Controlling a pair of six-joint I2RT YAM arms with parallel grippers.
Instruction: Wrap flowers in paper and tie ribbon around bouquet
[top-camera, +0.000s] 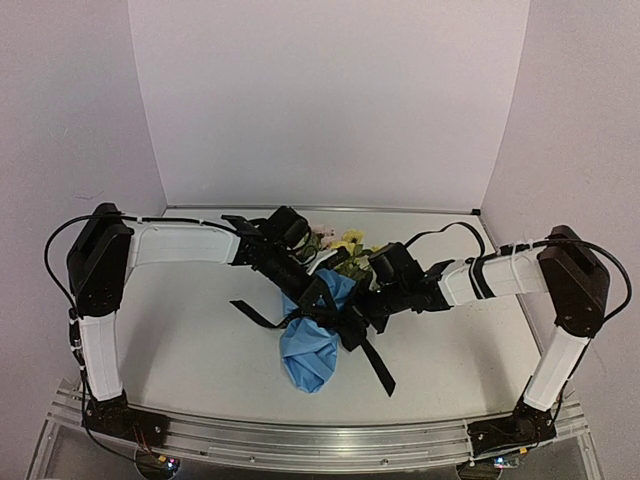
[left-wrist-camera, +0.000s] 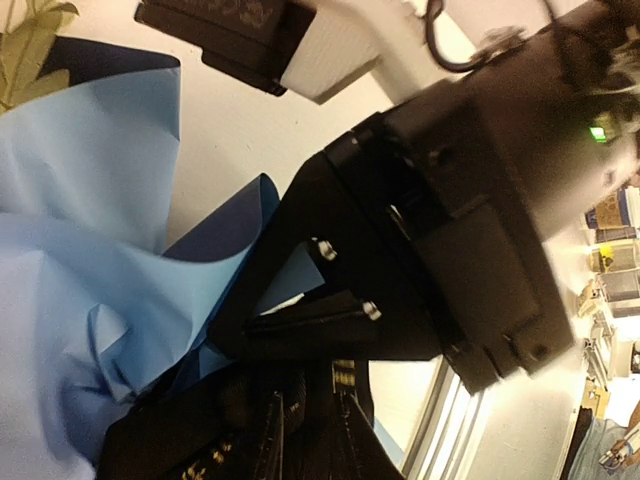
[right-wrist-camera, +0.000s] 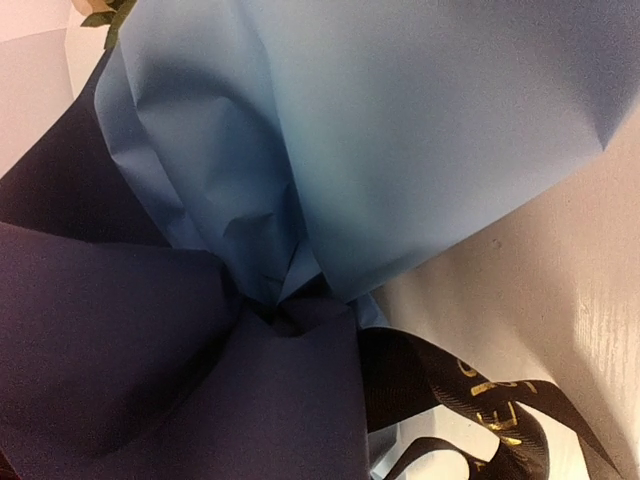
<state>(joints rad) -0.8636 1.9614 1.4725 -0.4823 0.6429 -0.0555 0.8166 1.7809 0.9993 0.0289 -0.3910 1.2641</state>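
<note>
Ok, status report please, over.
Right pincer shut at the ribbon; left pincer unclear. Bouquet wrapped, ribbon around its waist. Pincers close together, nothing else near.

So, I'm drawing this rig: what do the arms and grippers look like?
The left arm and right arm match: white links, bulky black joints, thin black cables looping beside them. The left gripper and right gripper are all black.

Paper (right-wrist-camera: 400, 130): lt blue outer face, dk navy inner, navy fold showing right at R claw (top-camera: 352, 318). Ribbon (right-wrist-camera: 480, 400) I read as blk w/ gold lettering, just below that claw. Flowers (top-camera: 345, 243) beyond L claw (top-camera: 312, 288): yellow + pale pink, green leaves. Both claws blk. Arms (top-camera: 190, 243) white, blk joints; table (top-camera: 190, 340) off-white.
</note>
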